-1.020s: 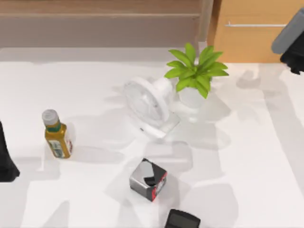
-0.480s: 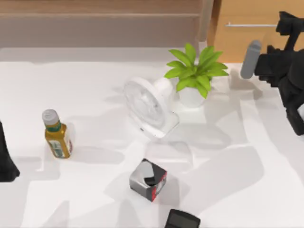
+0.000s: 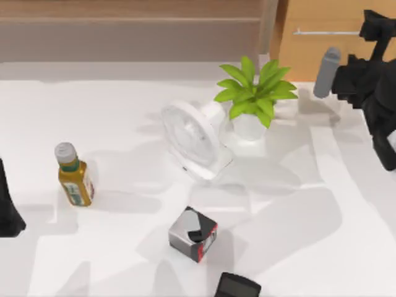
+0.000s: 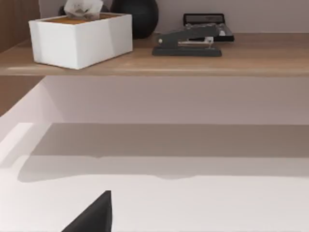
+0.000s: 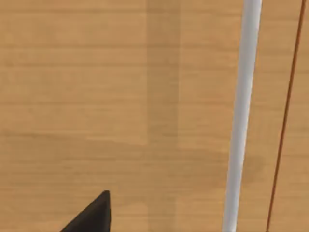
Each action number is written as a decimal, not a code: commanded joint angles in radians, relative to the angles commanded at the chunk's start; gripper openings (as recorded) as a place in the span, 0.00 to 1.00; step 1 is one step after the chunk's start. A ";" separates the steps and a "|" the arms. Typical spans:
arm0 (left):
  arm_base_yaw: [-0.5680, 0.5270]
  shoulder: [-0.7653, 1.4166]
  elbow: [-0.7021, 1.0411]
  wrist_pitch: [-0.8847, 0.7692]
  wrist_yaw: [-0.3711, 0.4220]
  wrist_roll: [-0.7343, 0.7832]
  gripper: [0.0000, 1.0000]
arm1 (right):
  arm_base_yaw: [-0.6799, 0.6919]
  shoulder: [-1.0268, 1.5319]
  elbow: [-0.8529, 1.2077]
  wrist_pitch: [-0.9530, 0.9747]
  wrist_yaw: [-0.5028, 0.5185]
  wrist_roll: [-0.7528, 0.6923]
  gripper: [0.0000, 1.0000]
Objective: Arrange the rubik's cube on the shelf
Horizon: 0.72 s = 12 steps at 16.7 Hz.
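Note:
The rubik's cube is out of view. The shelf (image 3: 130, 11) runs along the back left of the table as a light-brown ledge with a grey-brown panel below it; in the left wrist view the shelf (image 4: 251, 58) faces the camera. My right gripper (image 3: 374, 26) is at the back right, up against the orange-tan drawer cabinet (image 3: 322, 52). In the right wrist view the cabinet front (image 5: 120, 96) and its metal bar handle (image 5: 241, 116) are very close. My left gripper (image 3: 7, 213) is parked at the table's left edge.
On the table stand a white fan (image 3: 192, 145), a potted plant (image 3: 253, 99), a yellow bottle (image 3: 74, 176), a grey, black and red box (image 3: 193, 234) and a dark device (image 3: 238, 286) at the front edge. A white tissue box (image 4: 79, 38) and stapler (image 4: 188, 43) sit on the shelf.
My right arm has swung down from the back right corner into full view in front of the cabinet, then edged slightly toward the back. The left arm and the table objects have not moved.

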 joint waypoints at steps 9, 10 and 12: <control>0.000 0.000 0.000 0.000 0.000 0.000 1.00 | 0.003 0.048 0.089 -0.042 0.001 0.000 1.00; 0.000 0.000 0.000 0.000 0.000 0.000 1.00 | 0.003 0.048 0.089 -0.042 0.001 0.000 1.00; 0.000 0.000 0.000 0.000 0.000 0.000 1.00 | 0.003 0.048 0.089 -0.042 0.001 0.000 0.85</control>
